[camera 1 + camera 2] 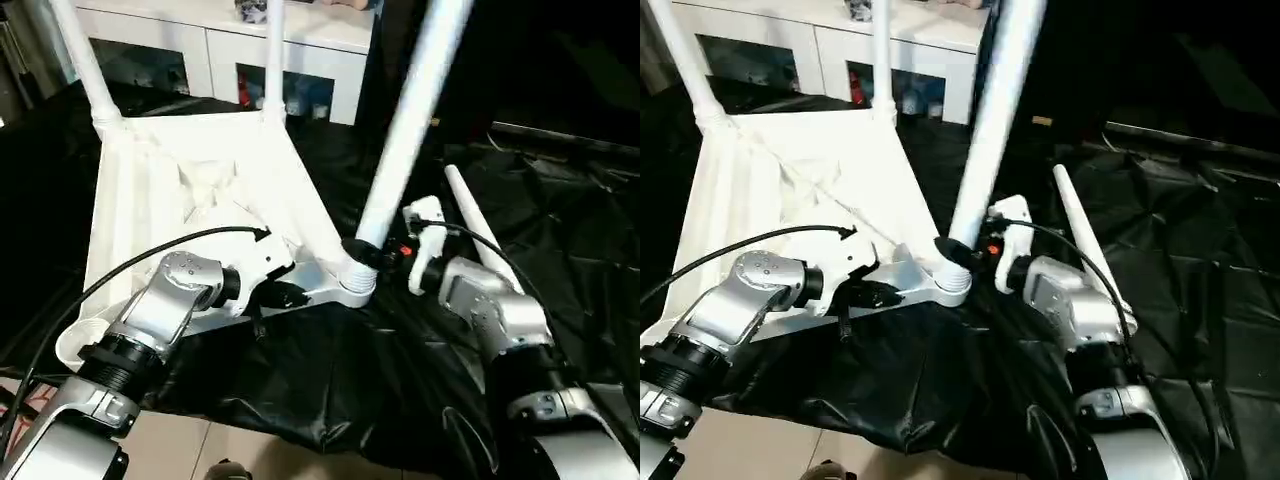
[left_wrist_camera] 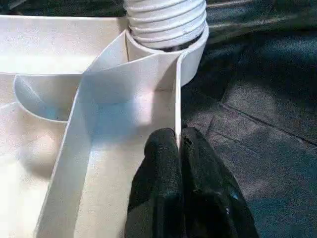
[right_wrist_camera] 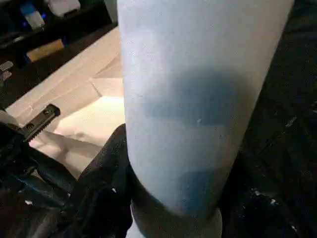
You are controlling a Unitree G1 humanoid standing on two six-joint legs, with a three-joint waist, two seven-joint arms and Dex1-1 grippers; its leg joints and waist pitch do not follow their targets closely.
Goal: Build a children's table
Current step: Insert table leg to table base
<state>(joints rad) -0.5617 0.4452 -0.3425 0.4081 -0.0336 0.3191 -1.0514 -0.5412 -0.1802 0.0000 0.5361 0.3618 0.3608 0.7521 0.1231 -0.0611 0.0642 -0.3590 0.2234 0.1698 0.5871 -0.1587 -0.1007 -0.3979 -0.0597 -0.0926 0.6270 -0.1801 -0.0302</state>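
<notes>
A: What's the setting?

B: A black plastic sheet (image 1: 330, 390) covers the floor, with a white cabinet (image 1: 215, 50) with glass doors at the back. The table top (image 1: 200, 190) lies upside down on the sheet, ribs up, so its corner sockets face upward for the legs.

A: And what's in the sockets?

B: Two far legs (image 1: 85, 60) stand upright in theirs. A third leg (image 1: 410, 130) leans in the near corner socket (image 1: 352, 280); its threads still show above the rim, so I'd judge it not fully seated. The fourth leg (image 1: 480, 235) lies loose on the sheet, just beside the right arm.

A: The grippers?

B: The left gripper (image 2: 179, 163) is pinched tight on the top's edge wall, probably steadying it. The right gripper (image 1: 375, 252) wraps the leaning leg's base, apparently to turn it, though its fingers are mostly hidden.
</notes>
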